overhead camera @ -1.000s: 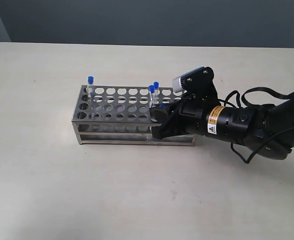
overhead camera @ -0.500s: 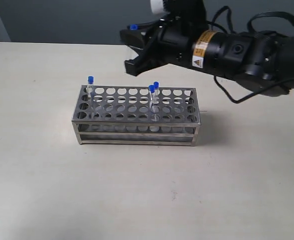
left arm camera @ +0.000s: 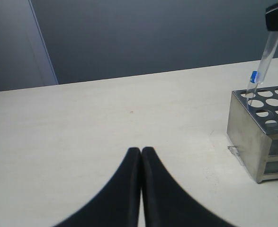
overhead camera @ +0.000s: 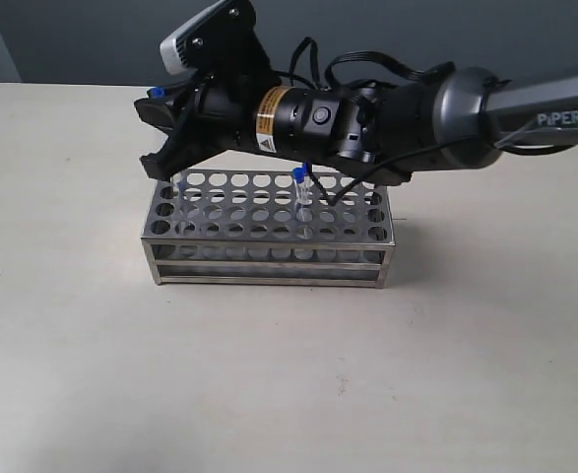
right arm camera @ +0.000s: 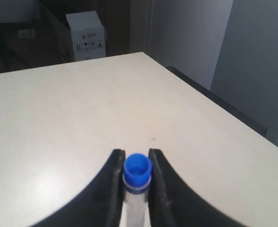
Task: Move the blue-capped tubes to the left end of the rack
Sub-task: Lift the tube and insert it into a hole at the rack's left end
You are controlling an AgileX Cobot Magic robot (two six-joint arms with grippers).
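The steel rack [overhead camera: 269, 229] stands mid-table. My right gripper [overhead camera: 159, 106] has reached across and hangs above the rack's left end, shut on a blue-capped tube [overhead camera: 157, 93]. In the right wrist view the tube's blue cap [right arm camera: 138, 169] is pinched between the fingertips. In the left wrist view the held tube [left arm camera: 266, 52] slants down toward a corner hole of the rack [left arm camera: 250, 127], in front of another blue cap [left arm camera: 254, 76]. Two more blue-capped tubes [overhead camera: 299, 187] stand close together in the rack's right half. My left gripper [left arm camera: 141, 150] is shut and empty, left of the rack.
The right arm's black body and cables [overhead camera: 387, 108] stretch over the back of the rack. The pale tabletop [overhead camera: 269, 374] runs wide in front of the rack. A dark wall [overhead camera: 72, 39] lies behind the table's far edge.
My right gripper lifted a blue-capped tube out of the rack's right part, rose, and carried it left to above the rack's left end. The left-end tube is now mostly hidden behind it.
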